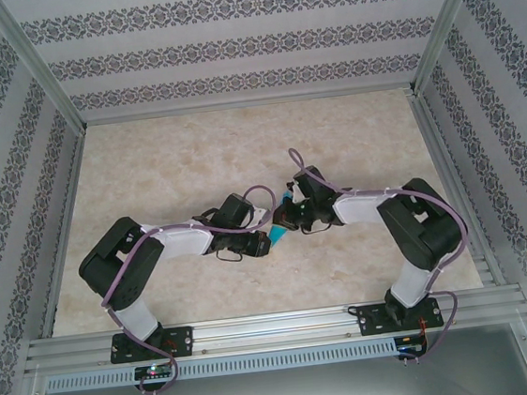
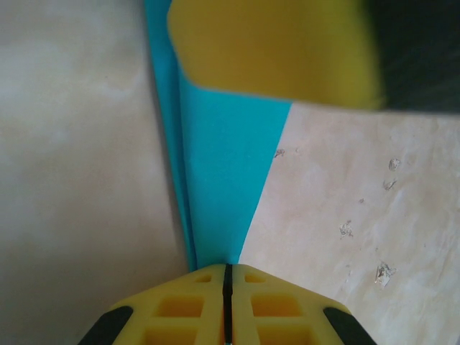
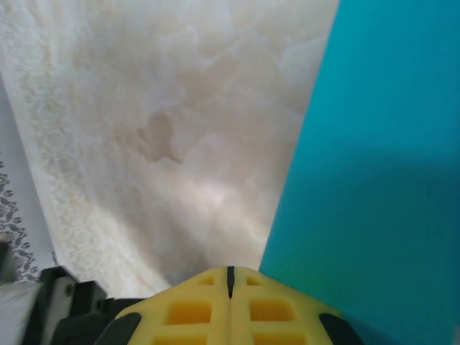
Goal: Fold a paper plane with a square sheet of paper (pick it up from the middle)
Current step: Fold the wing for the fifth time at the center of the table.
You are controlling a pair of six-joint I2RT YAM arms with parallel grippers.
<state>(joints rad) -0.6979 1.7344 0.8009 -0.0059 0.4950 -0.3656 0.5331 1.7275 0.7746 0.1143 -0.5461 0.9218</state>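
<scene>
The turquoise sheet of paper [image 2: 223, 180] is folded into a narrow layered wedge that tapers down into the tips of my left gripper [image 2: 226, 267], which is slightly open around its pointed end. In the top view both grippers meet at the table's middle: the left gripper [image 1: 263, 243] and the right gripper [image 1: 290, 221], with a sliver of paper [image 1: 275, 238] between them. My right gripper [image 3: 230, 270] is shut. A broad face of the paper [image 3: 381, 180] stands just right of its tips, and I cannot tell if any is pinched. A blurred yellow finger [image 2: 273, 50] of the right gripper covers the paper's far end.
The tabletop [image 1: 193, 158] is pale marble-patterned, enclosed by patterned walls [image 1: 228, 41] and aluminium rails [image 1: 268, 327]. Small scuff marks [image 2: 381, 273] dot the surface to the right of the left gripper.
</scene>
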